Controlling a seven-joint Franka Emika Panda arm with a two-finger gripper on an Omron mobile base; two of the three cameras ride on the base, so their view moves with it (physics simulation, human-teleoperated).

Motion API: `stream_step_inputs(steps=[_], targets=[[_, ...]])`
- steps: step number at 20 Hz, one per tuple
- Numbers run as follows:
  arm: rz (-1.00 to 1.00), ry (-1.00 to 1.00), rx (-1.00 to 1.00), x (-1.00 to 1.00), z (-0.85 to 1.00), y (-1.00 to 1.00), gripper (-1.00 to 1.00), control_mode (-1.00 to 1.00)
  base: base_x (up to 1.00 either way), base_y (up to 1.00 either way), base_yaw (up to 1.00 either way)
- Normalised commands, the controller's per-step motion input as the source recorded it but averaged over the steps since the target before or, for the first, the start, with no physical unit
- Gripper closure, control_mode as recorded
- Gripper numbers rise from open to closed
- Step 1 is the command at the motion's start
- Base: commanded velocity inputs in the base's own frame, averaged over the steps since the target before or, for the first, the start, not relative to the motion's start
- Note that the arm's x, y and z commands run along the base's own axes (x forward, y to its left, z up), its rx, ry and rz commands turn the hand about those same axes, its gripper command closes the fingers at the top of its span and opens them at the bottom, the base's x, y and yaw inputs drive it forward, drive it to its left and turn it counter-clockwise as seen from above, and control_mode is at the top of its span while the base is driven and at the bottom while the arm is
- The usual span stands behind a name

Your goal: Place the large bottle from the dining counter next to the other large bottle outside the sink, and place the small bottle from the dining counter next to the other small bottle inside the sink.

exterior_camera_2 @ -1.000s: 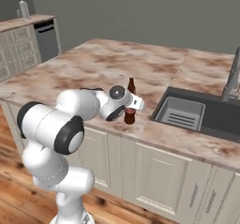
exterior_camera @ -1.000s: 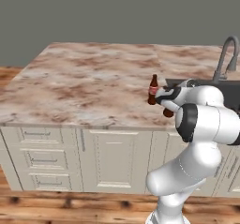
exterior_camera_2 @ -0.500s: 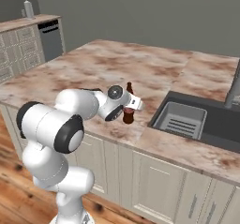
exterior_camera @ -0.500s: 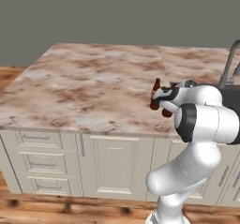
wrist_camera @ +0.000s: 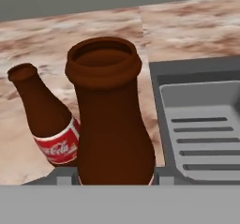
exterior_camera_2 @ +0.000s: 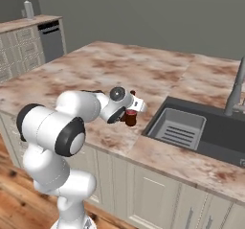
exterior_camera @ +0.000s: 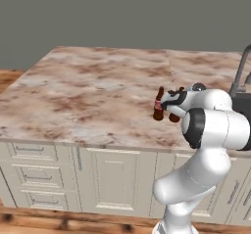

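Gripping large bottle [wrist_camera: 110, 115], gripper [exterior_camera: 169, 111] apparently nearer second bottle [wrist_camera: 44, 120], beside sink [exterior_camera_2: 191, 127]

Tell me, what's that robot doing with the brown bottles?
The white robot arm is holding a brown bottle in its fingers, just above the marbled dining counter. A second brown bottle with a red label stands right beside it. Both are close to the edge of the dark sink, which has a grey slotted insert inside. It looks like the robot is putting the two bottles side by side next to the sink.
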Motion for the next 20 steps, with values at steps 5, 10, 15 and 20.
stream_step_inputs(steps=[5, 10, 15, 20], targets=[[0.00, 0.00, 0.00, 0.00, 0.00, 0.00, 1.00, 1.00, 0.37, -0.24, 0.00], [0.00, 0.00, 0.00, 0.00, 0.00, 0.00, 1.00, 1.00, 0.12, -0.08, 0.00], [0.00, 0.00, 0.00, 0.00, 0.00, 0.00, 1.00, 1.00, 0.00, 0.00, 0.00], [0.00, 0.00, 0.00, 0.00, -0.03, 0.00, 1.00, -1.00, 0.00, 0.00, 0.00]])
